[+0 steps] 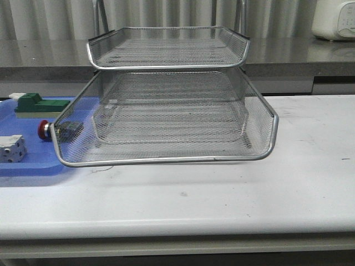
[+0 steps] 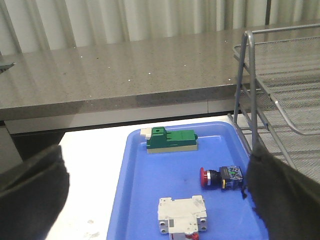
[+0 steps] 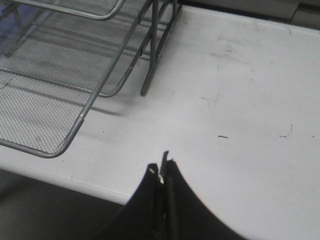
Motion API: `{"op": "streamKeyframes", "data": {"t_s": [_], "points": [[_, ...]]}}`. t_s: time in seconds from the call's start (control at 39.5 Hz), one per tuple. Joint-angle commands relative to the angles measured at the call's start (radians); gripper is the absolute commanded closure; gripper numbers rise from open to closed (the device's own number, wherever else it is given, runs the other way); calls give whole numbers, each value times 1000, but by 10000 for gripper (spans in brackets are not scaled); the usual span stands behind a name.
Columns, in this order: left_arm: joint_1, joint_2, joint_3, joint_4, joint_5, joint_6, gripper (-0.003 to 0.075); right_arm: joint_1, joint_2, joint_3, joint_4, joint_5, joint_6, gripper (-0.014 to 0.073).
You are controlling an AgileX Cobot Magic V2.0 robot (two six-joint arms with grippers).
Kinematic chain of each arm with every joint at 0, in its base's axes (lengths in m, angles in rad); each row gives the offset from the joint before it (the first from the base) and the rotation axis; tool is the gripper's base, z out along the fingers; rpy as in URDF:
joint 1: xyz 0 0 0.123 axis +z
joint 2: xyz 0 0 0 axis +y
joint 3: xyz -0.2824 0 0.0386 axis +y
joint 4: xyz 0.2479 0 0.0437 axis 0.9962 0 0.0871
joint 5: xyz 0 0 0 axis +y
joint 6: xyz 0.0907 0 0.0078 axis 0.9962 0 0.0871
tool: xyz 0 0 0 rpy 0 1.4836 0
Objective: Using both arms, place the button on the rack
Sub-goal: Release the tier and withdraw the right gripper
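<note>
The small push-button switch with a red mushroom head and black-blue body (image 2: 221,178) lies on its side on the flat blue plastic tray (image 2: 135,200), near the edge next to the three-tier silver wire-mesh rack (image 1: 166,119), with nothing gripping it; the step in hand is, by my judgement, the first pick by the left arm. The left pincer (image 2: 155,200) stands wide, its two dark fingers (image 2: 30,195) blurred at either side of the wrist view; it would do well to come down square over the button's body, jaws across the cylinder and not the rounded head, keeping clear of the white block-shaped breaker (image 2: 182,215) just beside it and of the rack's upright post (image 2: 247,85); the green block with a cream base (image 2: 171,140) sits farther off. The right pincer (image 3: 164,172) is pressed narrow, empty, over the bare white counter (image 3: 240,100) beside the rack. In the front view the button (image 1: 43,131) is half screened by the rack's rim and mesh; neither arm shows there; the rack's lowest tier is hard to make out.
</note>
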Motion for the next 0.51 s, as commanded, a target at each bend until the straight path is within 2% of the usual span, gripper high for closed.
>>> {"op": "streamKeyframes", "data": {"t_s": [0.0,0.25,0.48], "points": [[-1,13,-36,-2,-77,-9,41,-1,-134,81,-1,-135,4,704],[-1,13,-36,-2,-77,-9,41,-1,-370,159,5,-145,4,704],[-1,13,-36,-2,-77,-9,41,-1,-390,159,5,-141,4,704]]}}
